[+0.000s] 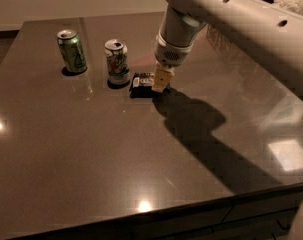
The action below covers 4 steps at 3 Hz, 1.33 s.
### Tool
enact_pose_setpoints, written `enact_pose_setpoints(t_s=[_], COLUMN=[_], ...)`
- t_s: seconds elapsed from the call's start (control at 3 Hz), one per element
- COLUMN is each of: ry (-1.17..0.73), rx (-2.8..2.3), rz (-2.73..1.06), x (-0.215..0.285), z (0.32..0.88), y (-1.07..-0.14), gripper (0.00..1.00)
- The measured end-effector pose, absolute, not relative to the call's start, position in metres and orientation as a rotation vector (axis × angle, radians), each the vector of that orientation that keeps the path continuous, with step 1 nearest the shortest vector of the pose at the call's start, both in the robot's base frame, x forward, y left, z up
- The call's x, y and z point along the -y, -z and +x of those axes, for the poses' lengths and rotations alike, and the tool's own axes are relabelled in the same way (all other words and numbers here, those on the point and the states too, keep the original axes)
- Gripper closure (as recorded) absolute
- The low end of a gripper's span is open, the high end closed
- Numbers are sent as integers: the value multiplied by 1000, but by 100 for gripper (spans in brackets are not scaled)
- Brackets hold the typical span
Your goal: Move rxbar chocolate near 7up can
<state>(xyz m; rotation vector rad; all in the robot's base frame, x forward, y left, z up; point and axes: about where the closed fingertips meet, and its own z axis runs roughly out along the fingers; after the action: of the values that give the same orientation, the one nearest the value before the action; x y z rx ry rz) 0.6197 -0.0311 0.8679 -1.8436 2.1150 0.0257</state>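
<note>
- The table [91, 174] lies bare nearest the camera; the arm's shadow [201, 129] runs toward 5 o'clock from the work spot.
- The gripper [160, 81] points down at the 3 o'clock end of the bar [140, 82], on or just over it. Whether it grips the bar I cannot tell.
- The bar lies flat on the table, just beside the 7up can [117, 63], at the can's 4 o'clock.
- Judged step: placing, nearly finished, since the bar already looks near the can.
- Next move calls for letting go fully and rising straight up, without dragging the bar or nudging the can.
- The green can [72, 52] stands farther off, at 10 o'clock of the 7up can, not involved.
</note>
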Motion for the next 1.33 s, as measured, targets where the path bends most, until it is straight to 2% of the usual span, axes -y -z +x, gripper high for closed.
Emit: enact_pose_setpoints(t_s=[1.0,1.33], ry=[-49,-51], rx=[-2146,-2146], rz=[-1867,-1869], x=[25,24], z=[637,637], y=[-856,-855], gripper=[17,0])
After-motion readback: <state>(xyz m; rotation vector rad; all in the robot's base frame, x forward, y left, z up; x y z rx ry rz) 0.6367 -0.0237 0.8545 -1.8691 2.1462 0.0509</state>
